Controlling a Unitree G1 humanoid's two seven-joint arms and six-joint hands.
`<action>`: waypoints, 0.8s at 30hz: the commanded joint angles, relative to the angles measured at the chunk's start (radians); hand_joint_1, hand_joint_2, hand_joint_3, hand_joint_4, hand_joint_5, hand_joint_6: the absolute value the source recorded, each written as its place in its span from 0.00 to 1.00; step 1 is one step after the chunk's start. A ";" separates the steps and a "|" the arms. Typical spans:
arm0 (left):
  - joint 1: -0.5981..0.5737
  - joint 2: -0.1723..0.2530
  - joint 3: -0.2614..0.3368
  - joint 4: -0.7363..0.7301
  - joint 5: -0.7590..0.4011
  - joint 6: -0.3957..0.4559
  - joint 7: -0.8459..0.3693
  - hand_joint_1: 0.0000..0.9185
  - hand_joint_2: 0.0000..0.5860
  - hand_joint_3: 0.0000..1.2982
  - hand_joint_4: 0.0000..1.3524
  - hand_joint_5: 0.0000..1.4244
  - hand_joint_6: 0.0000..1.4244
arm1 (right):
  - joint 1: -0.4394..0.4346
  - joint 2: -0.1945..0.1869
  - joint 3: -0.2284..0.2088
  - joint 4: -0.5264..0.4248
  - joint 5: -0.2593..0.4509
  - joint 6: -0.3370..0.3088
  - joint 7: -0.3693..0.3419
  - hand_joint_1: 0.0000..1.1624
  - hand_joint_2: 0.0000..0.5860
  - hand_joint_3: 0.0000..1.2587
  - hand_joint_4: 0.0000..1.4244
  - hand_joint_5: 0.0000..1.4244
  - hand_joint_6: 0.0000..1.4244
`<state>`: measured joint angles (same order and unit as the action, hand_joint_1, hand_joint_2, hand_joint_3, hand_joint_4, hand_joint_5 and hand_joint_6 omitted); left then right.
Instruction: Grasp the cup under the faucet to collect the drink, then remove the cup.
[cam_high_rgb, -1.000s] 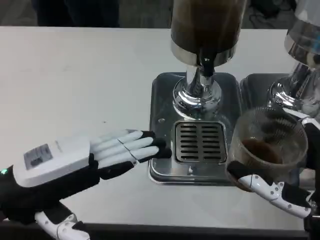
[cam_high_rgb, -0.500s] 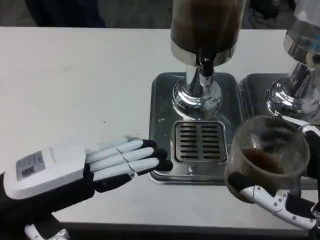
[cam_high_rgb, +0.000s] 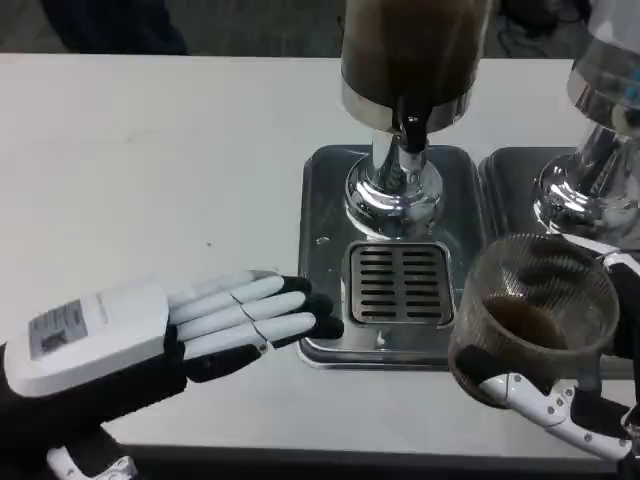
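Holding the cup (cam_high_rgb: 533, 312) at the near right, the right hand (cam_high_rgb: 560, 405) has its fingers (cam_high_rgb: 520, 385) wrapped around the clear wall, one white and black finger crossing the near side. The cup is held upright with a little dark drink in its bottom, clear of the slotted drip grate (cam_high_rgb: 401, 284) and to the right of the faucet (cam_high_rgb: 411, 132), near the right edge of the steel tray (cam_high_rgb: 325, 215). Its base hangs clear above the bench (cam_high_rgb: 150, 150). The dispenser (cam_high_rgb: 410, 60) with its dark liquid rises at the far side of the tray.

The left hand (cam_high_rgb: 160, 335) is held flat above the bench at the near left, fingers straight and pressed together, tips at the tray's left edge, holding nothing.

The collecting looks done, and the step in hand seems to be the removal. The next move calls for keeping the cup level and setting it down on open bench well apart from the tray before the fingers release.
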<state>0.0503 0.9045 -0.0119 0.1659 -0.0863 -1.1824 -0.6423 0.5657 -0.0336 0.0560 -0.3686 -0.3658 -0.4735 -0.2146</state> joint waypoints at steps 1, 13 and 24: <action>0.012 0.038 0.007 -0.012 -0.011 -0.005 -0.007 0.00 0.05 0.05 0.00 0.00 0.02 | -0.004 0.007 -0.001 -0.043 0.017 -0.024 0.001 0.83 0.14 0.64 0.72 0.86 1.00; 0.014 0.039 0.011 -0.013 -0.004 -0.005 -0.007 0.00 0.05 0.05 0.00 0.00 0.02 | -0.010 0.008 -0.004 -0.037 0.020 -0.028 0.006 0.83 0.14 0.65 0.73 0.87 1.00; 0.019 0.040 0.012 -0.012 -0.005 -0.002 -0.007 0.00 0.05 0.05 0.00 0.00 0.02 | -0.021 0.008 -0.005 -0.030 0.025 -0.027 0.013 0.83 0.14 0.65 0.73 0.87 1.00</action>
<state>0.0654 0.9060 -0.0102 0.1645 -0.0864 -1.1822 -0.6423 0.5606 -0.0305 0.0538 -0.3696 -0.3635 -0.4735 -0.1987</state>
